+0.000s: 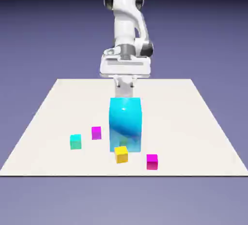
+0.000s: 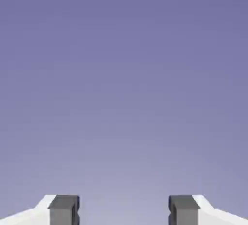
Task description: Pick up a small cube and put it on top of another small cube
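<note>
Several small cubes lie on the white table (image 1: 58, 103): a teal one (image 1: 75, 142), a magenta one (image 1: 96, 132), a yellow one (image 1: 121, 155) and a second magenta one (image 1: 152, 161). My gripper (image 1: 124, 92) hangs above and behind them, just past the top of a tall cyan block (image 1: 126, 125), touching none of the cubes. In the hand view the gripper (image 2: 124, 212) is open, its grey fingertips (image 2: 63, 209) set wide apart with nothing between them. No cube appears in the hand view, only the backdrop.
The tall cyan-blue block stands mid-table, between the gripper and the yellow cube, which sits right at its front base. The two cubes at the exterior view's left lie close together.
</note>
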Robot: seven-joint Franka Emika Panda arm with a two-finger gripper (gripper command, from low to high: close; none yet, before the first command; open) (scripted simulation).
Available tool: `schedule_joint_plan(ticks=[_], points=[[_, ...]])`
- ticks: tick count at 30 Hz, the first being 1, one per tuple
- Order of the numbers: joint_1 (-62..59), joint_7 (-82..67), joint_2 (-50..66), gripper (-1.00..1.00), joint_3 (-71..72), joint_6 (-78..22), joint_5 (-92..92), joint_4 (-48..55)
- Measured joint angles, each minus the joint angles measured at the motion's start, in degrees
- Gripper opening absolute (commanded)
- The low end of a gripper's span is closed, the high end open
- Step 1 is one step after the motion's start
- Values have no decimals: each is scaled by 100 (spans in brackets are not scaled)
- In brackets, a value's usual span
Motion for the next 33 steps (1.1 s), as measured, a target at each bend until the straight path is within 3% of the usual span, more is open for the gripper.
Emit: schedule_joint_plan(ticks=[25, 31, 32, 33], points=[[2700, -4184, 5191, 0, -814, -3380, -2361, 3150], [2641, -4010, 6056, 0, -968, -2617, -2590, 3236], [2637, -3997, 6107, -100, -977, -2568, -2603, 3240], [2637, -3997, 6107, -100, -977, -2568, -2603, 3240]])
